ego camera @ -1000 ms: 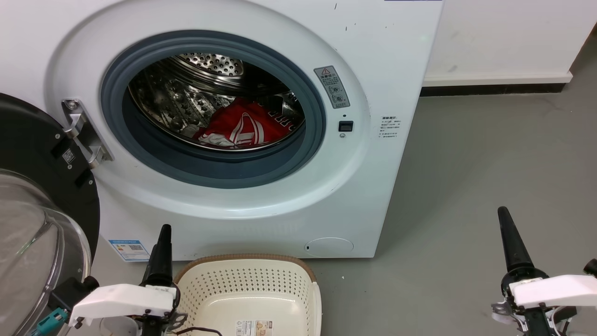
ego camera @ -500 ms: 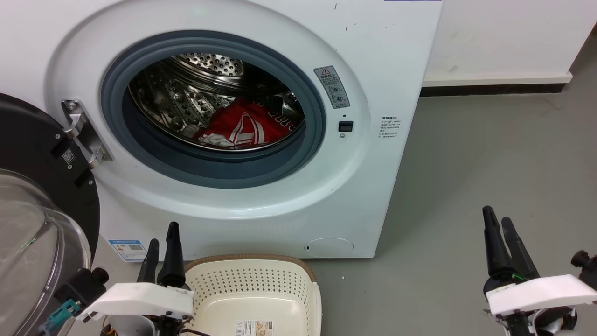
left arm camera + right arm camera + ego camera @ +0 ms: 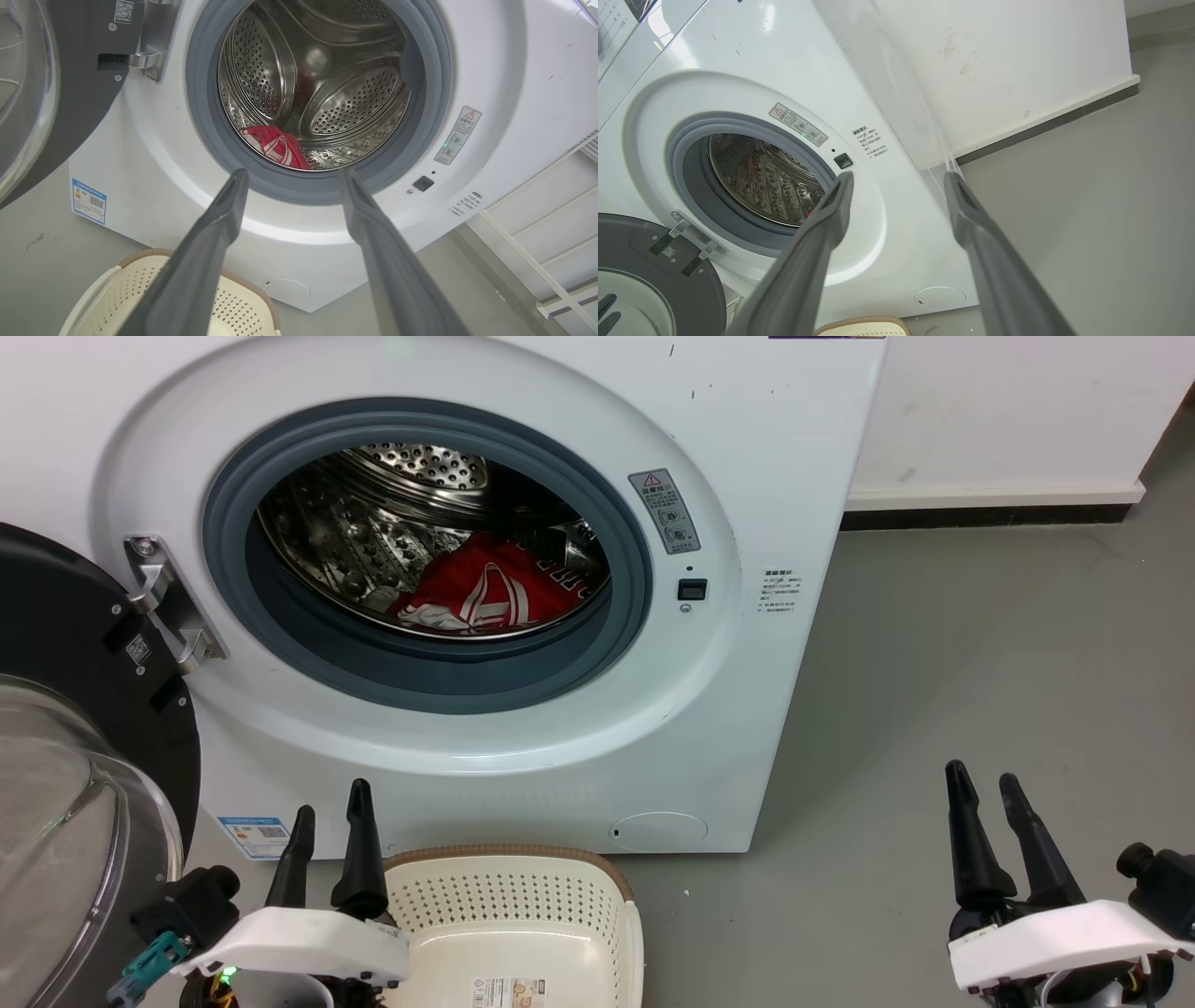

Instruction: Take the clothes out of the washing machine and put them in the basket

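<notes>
The white washing machine (image 3: 766, 476) (image 3: 504, 60) (image 3: 784, 60) stands with its dark-framed glass door (image 3: 65, 728) swung open to the left. Red clothes with white trim (image 3: 490, 586) (image 3: 278, 144) lie at the bottom of the steel drum. On the floor in front sits the cream basket (image 3: 523, 915) (image 3: 117, 289), with nothing in it but a label sticker. My left gripper (image 3: 329, 799) (image 3: 292, 173) is open at the basket's left rim, fingers pointing at the port. My right gripper (image 3: 982, 778) (image 3: 899, 176) is open over the floor to the machine's right.
Grey floor (image 3: 980, 644) stretches to the right of the machine. A white wall with a dark baseboard (image 3: 990, 509) runs behind it. A white shelf frame (image 3: 537, 242) shows at the right of the left wrist view.
Both grippers have turned: each showed one finger line a second ago, now two spread fingers. The left moved slightly right, the right moved left and lower.
</notes>
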Motion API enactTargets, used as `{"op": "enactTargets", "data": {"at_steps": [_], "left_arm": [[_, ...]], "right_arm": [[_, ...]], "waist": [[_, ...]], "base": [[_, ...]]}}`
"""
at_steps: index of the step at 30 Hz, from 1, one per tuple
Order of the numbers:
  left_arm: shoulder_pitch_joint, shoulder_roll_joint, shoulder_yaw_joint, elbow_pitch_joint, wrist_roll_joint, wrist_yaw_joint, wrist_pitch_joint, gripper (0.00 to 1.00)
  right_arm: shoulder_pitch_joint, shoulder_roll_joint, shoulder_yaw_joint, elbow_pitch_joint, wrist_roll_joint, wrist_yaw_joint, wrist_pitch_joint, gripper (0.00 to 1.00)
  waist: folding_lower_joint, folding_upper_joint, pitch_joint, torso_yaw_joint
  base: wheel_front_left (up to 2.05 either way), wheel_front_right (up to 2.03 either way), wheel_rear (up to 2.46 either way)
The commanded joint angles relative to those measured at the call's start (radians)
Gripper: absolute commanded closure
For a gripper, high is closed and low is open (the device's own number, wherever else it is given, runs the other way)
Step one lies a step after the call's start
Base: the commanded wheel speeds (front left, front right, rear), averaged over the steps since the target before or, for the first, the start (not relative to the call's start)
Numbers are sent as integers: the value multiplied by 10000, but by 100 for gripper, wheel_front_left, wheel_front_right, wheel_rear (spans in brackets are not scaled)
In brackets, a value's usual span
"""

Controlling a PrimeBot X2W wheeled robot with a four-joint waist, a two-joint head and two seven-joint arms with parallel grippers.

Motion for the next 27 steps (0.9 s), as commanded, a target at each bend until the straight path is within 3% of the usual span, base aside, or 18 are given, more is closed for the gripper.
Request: {"op": "enactTargets", "data": {"at_steps": [1,27], "left_arm": [[1,75,-82,-221,365,63,-117,0],[536,67,-199,-439,3040,13,-799,0]], "right_arm": [[62,-49,35,-228,-391,0,-113,0],[547,-50,115,-924,-3039,-1,-795,0]], "waist": [[0,-1,-2,2],[0,-1,-42,-6]], "base": [[0,0,0],[0,0,0]]}}
